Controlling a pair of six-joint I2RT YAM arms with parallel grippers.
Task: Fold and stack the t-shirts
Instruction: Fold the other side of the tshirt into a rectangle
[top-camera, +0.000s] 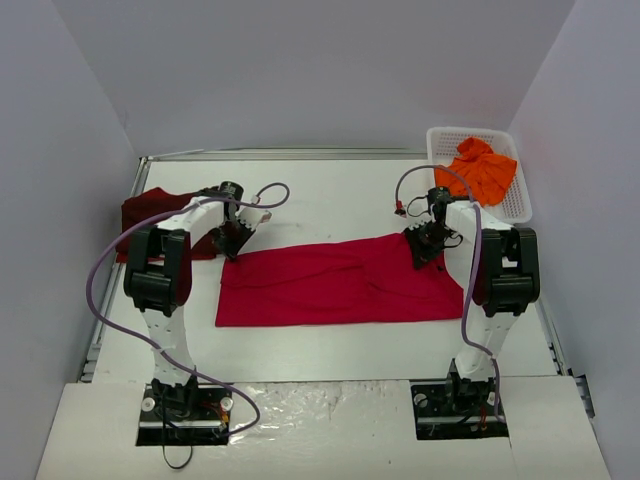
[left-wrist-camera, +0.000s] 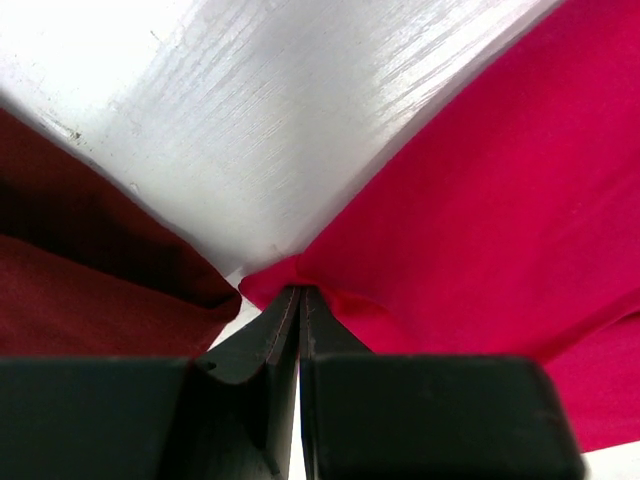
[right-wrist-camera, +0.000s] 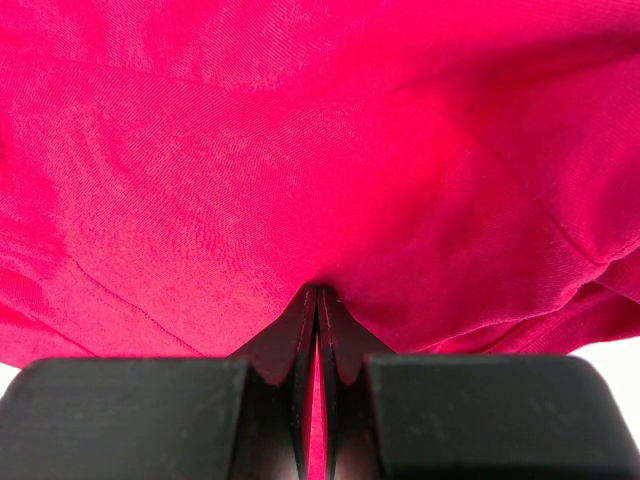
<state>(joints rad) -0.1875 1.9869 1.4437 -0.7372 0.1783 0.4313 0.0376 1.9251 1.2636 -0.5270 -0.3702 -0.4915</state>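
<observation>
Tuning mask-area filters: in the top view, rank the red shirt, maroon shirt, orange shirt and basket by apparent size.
1. red shirt
2. basket
3. maroon shirt, partly behind the left arm, so close to the basket and unsure
4. orange shirt, bunched up

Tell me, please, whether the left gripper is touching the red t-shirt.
Touching. The left wrist view shows the left gripper shut on a corner of the red t-shirt, with the cloth pinched between its closed fingertips.
</observation>
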